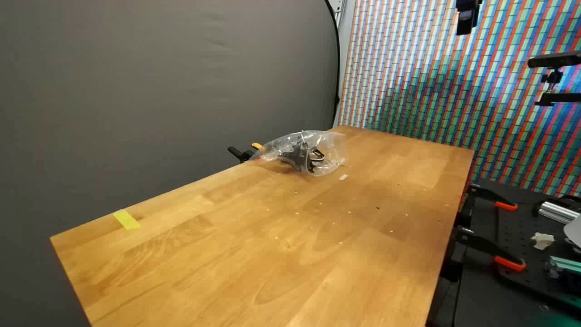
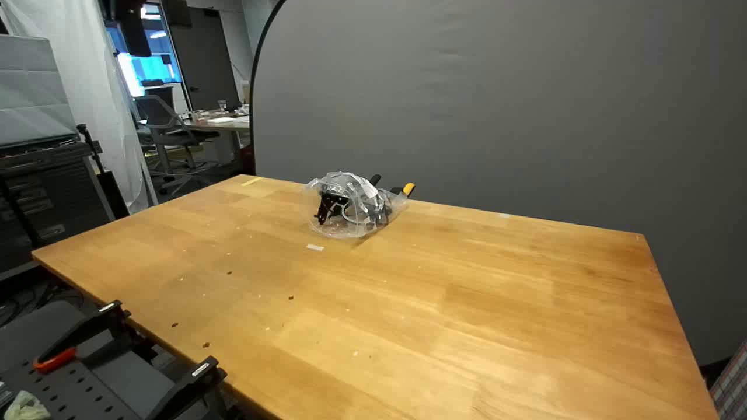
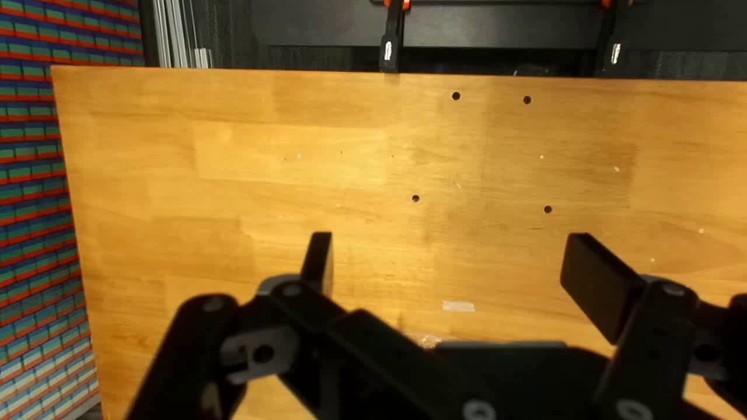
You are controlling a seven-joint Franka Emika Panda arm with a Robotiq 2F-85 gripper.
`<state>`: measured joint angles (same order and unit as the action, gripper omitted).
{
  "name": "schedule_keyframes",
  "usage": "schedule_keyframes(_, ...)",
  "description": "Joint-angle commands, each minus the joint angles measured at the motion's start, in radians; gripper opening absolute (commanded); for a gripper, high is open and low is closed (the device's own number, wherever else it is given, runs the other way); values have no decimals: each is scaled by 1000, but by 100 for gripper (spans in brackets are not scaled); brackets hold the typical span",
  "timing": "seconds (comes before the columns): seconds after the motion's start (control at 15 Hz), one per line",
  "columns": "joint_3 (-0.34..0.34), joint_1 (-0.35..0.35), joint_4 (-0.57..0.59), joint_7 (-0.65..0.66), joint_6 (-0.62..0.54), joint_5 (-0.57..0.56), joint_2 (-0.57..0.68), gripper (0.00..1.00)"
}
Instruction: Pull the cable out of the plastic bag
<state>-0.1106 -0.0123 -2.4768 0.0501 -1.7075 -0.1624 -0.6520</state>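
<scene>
You had the gripper (image 3: 452, 262) with fingers (image 3: 601, 286) wide apart; the clear plastic bag (image 2: 357, 195), black contents (image 2: 331, 203) indistinct, lay on the wooden tabletop (image 2: 478, 326) by one edge; a black clamp (image 2: 184, 388) at the opposite edge bore unreadably small markings (image 2: 202, 368)

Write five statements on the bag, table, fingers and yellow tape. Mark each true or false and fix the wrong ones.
1. The bag rests on the table. True.
2. The fingers stand wide apart. True.
3. The fingers hold the bag. False: it lies on the table, out of their grip.
4. The bag is opaque. False: dark things show through it.
5. The yellow tape lies apart from the bag. True.
</scene>
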Motion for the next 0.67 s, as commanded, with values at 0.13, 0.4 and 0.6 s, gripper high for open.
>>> schedule_keyframes(0.13, 14, 19, 13, 9, 3, -8, -1, 100)
schedule_keyframes(0.4, 14, 19, 14, 9, 3, -8, -1, 100)
schedule_keyframes(0.6, 14, 19, 14, 9, 3, -8, -1, 100)
